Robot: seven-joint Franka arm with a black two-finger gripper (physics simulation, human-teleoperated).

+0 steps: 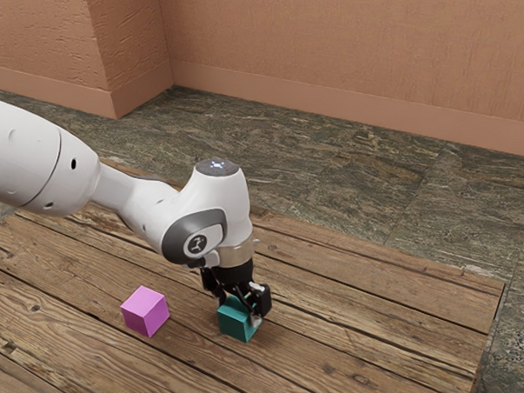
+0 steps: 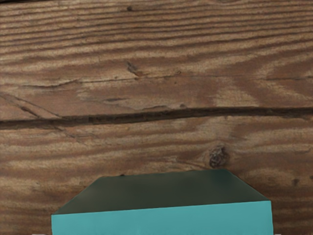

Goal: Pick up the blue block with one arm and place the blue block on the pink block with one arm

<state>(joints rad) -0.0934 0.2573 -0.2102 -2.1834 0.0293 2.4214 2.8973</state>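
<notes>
Two blocks sit on the plank desk (image 1: 369, 340), both toward its near side.

Exterior view's left: white arm (image 1: 114, 194) enters from the edge and slopes down toward the right across the desk. Its wrist turns straight down over the boards.

Left of centre: pink block (image 1: 145, 311), magenta, resting flat on the planks with one corner turned toward the camera. Nothing is on top of it. It stands apart from the arm, with a strip of bare wood between it and the other block.

Centre: black pincer (image 1: 238, 307) pointing down, set right over the blue block (image 1: 235, 324). The block's colour reads more teal than blue. It appears to sit on the desk, to the right of the pink block and near it but not touching. The pincer covers the block's upper part. Whether it is pinching the block or merely standing spread about it, I cannot tell.

Wrist view: blue block (image 2: 161, 210) close under the hand, dark top face and brighter side face showing. Beyond it is desk (image 2: 156, 88) wood grain, with a dark seam between two planks and a small knot just past the block.

Exterior view's right: bare planks run to the desk's edge. Beyond lies mottled stone floor (image 1: 376, 175), with a tan wall (image 1: 338, 43) behind.
</notes>
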